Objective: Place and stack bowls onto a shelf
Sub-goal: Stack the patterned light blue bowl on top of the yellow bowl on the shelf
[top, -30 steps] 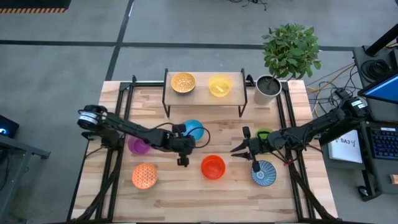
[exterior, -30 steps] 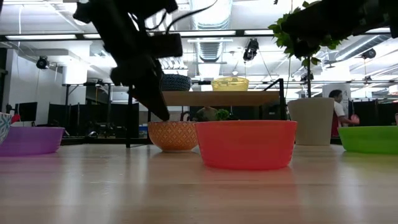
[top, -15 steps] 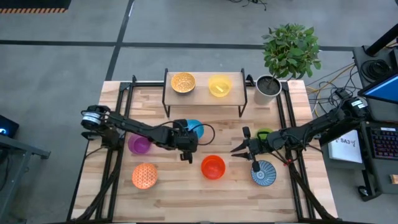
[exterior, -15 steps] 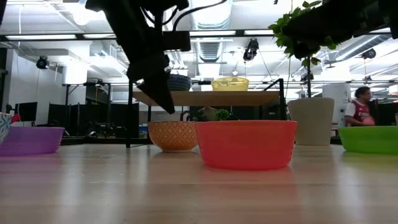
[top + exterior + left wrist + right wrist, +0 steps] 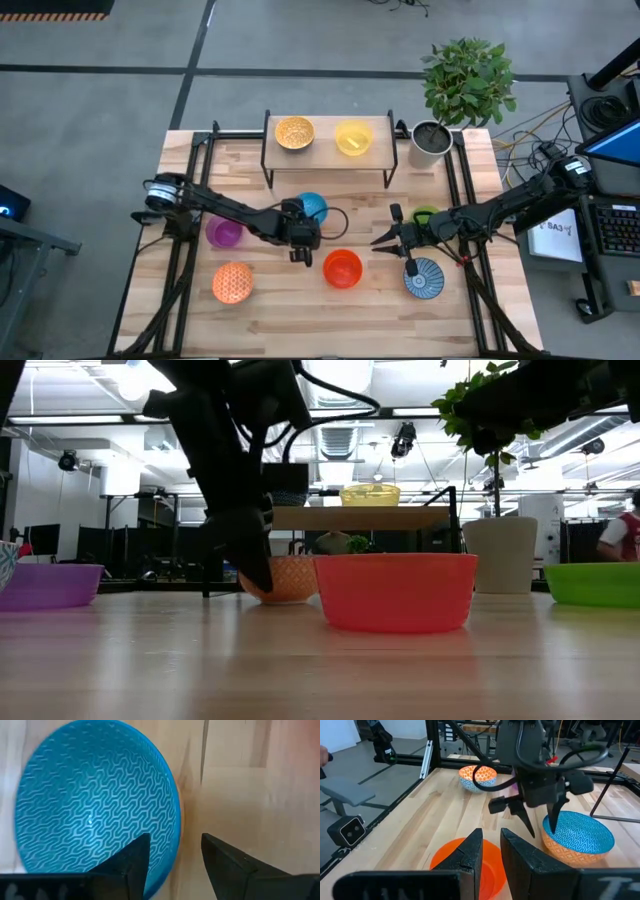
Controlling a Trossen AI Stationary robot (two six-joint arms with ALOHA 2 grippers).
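Left gripper [image 5: 297,256] fingers spread astride blue bowl [image 5: 312,207] rim, red-orange bowl [image 5: 343,268] beside, right gripper [image 5: 380,241] narrow, empty.

A blue bowl [image 5: 95,805] with a white zigzag pattern inside fills most of the view, from about 9 to 12 o'clock. It stands on the light wood table [image 5: 250,795]. At 6 o'clock are the two dark fingers [image 5: 132,860] of the left end effector [image 5: 175,855], apart from each other. The rim of the bowl lies in the gap between them, not clamped.
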